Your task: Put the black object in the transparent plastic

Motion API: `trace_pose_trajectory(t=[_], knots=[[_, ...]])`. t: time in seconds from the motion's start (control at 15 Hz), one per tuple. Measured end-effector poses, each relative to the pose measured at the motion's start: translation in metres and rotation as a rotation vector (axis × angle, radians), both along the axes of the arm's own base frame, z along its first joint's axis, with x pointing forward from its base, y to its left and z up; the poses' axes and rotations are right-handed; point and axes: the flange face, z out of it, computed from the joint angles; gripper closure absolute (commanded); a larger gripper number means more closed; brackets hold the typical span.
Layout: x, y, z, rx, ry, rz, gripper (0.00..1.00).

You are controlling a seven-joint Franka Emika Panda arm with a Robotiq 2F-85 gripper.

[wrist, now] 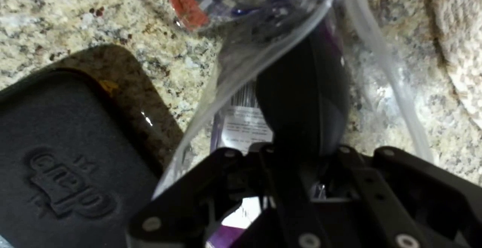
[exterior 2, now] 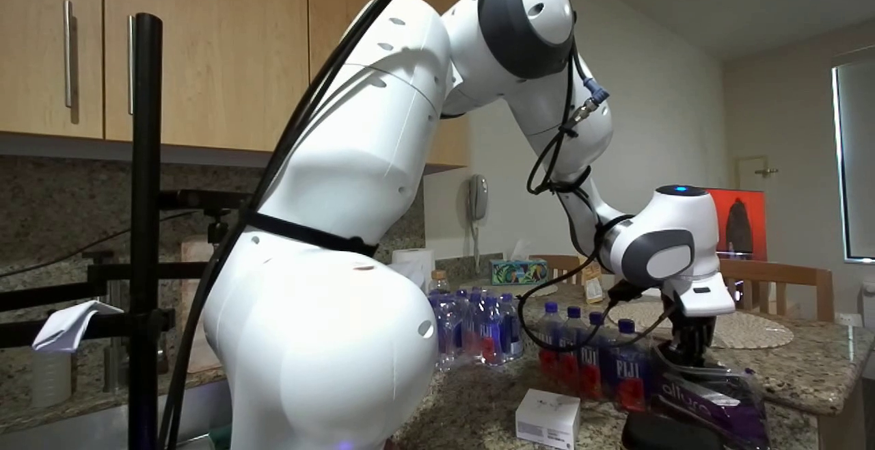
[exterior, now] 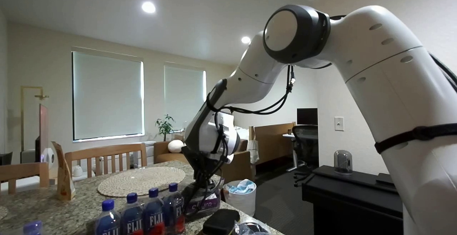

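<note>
The white robot arm point(exterior 2: 355, 156) looms nearest in an exterior view. Beneath its far end, the transparent plastic bag point(wrist: 233, 93) gapes open, its rim passing either side of the gripper point(wrist: 303, 157), which clenches the black object point(wrist: 301, 89); this juts beyond the jaws, within the bag's mouth.
</note>
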Motion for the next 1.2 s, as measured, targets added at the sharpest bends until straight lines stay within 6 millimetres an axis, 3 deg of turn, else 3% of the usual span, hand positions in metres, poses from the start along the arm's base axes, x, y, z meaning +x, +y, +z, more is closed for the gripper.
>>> trace_pose_trajectory(t=[0.6, 0.73, 1.2], knots=[[0.004, -0.020, 0.008, 0.080, 0.103, 0.010, 0.04], [0.007, -0.022, 0.018, 0.102, 0.132, 0.030, 0.00], [0.015, -0.022, 0.056, 0.147, 0.187, 0.091, 0.00]])
